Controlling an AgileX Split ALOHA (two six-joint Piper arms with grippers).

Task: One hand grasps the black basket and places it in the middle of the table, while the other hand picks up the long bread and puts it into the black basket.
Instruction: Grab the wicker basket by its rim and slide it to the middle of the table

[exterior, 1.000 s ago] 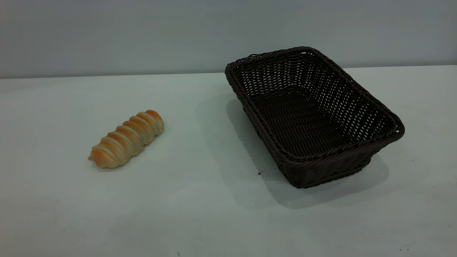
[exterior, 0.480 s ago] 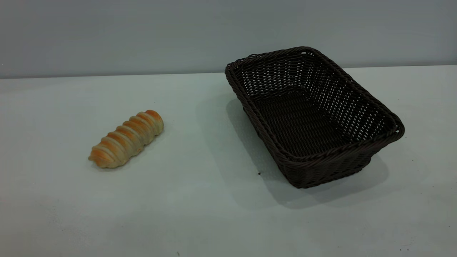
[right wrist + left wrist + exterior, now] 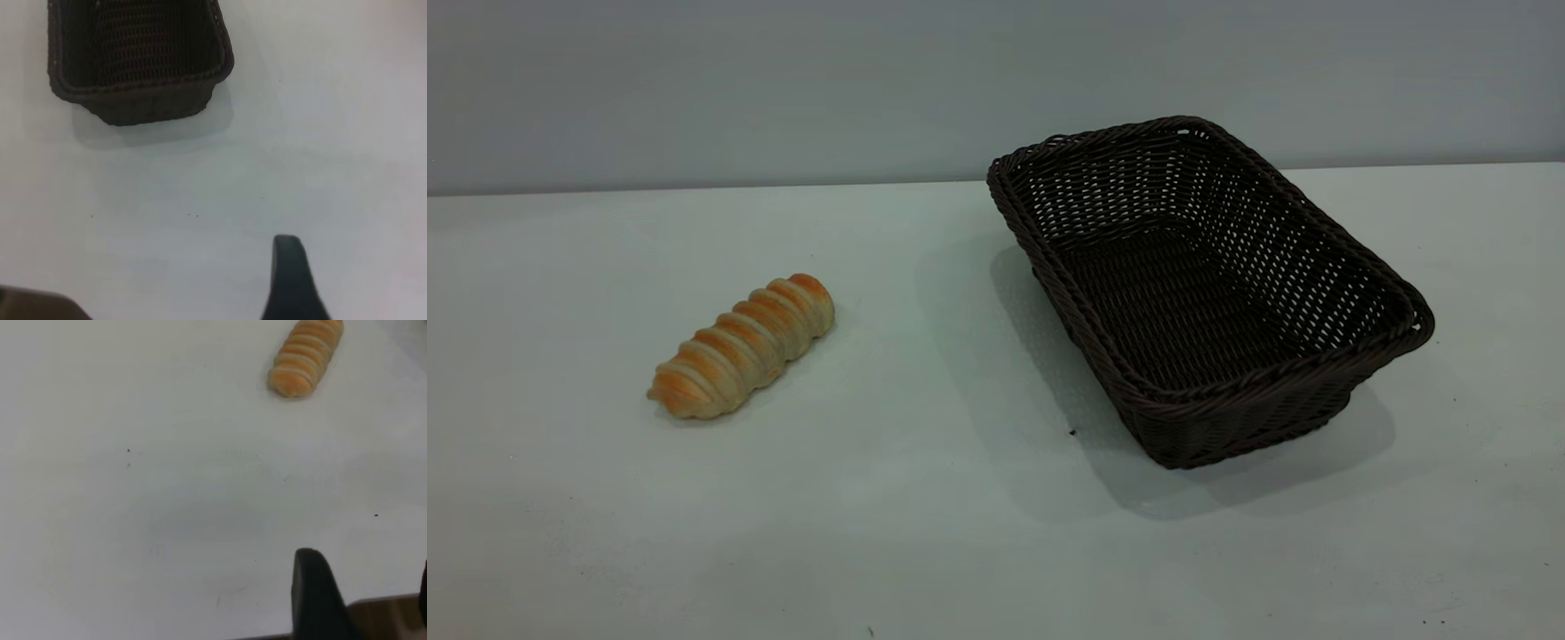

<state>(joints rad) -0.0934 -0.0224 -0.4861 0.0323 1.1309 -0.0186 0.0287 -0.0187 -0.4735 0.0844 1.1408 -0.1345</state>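
Observation:
The black basket (image 3: pixel 1209 293) stands empty on the right half of the table (image 3: pixel 925 498), set at an angle. The long bread (image 3: pixel 743 345) lies on the left half, well apart from it. Neither gripper shows in the exterior view. In the left wrist view my left gripper (image 3: pixel 367 563) hangs open and empty above bare table, with the bread (image 3: pixel 305 357) far ahead of it. In the right wrist view one finger (image 3: pixel 288 280) of my right gripper (image 3: pixel 357 250) shows with bare table on both sides, and the basket (image 3: pixel 143 63) is far ahead.
A plain grey wall runs behind the table's far edge (image 3: pixel 694 188). A few tiny dark specks (image 3: pixel 1072 432) dot the tabletop, one by the basket. A brown strip past the table's near edge shows in the left wrist view (image 3: pixel 387 617).

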